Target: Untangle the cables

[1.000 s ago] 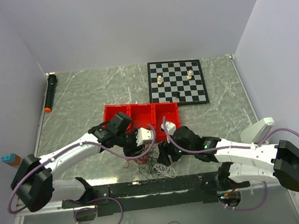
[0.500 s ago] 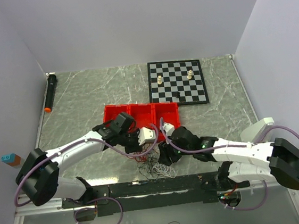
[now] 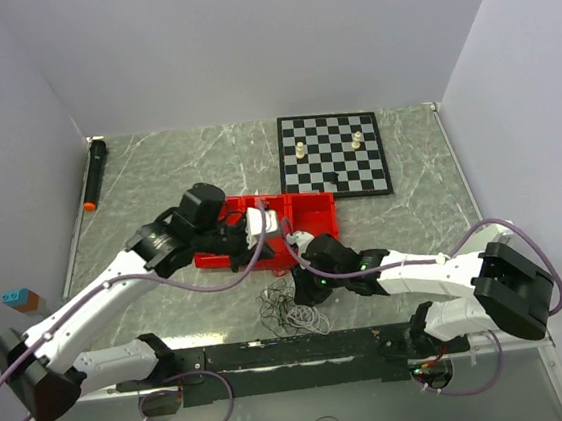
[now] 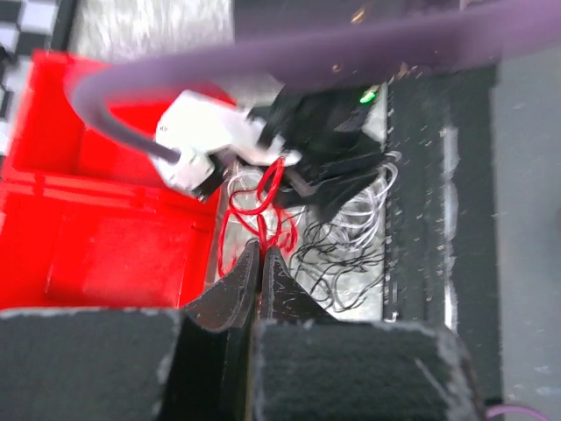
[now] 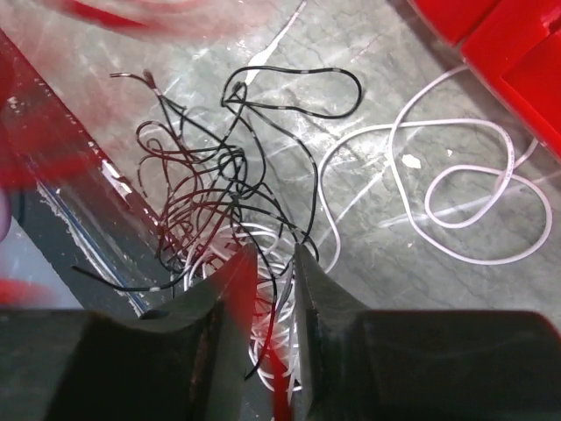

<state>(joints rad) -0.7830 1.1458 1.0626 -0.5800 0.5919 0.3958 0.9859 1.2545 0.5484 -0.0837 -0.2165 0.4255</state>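
Note:
The cables lie in a tangled pile (image 3: pixel 294 312) on the marble tabletop in front of the red bin. My left gripper (image 3: pixel 273 247) (image 4: pixel 261 251) is shut on the red cable (image 4: pixel 255 203), which rises in loops off the pile. The black cable (image 4: pixel 351 263) (image 5: pixel 237 175) and the white cable (image 4: pixel 379 189) (image 5: pixel 456 184) stay spread on the table. My right gripper (image 3: pixel 305 290) (image 5: pixel 274 256) hangs low over the pile, its jaws narrowly apart with white and black strands between them. A blurred red strand crosses in front of its fingers.
A red three-compartment bin (image 3: pixel 313 210) (image 4: pixel 96 219) (image 5: pixel 517 53) stands just behind the cables. Further back is a chessboard (image 3: pixel 335 170) with a few pieces. A black marker with an orange tip (image 3: pixel 93 175) lies at the left wall. A black rail (image 3: pixel 296 350) runs along the near edge.
My left gripper shut on the red cable and rose and moved back, pulling it up. My right gripper's jaws narrowed over the pile and shifted slightly left.

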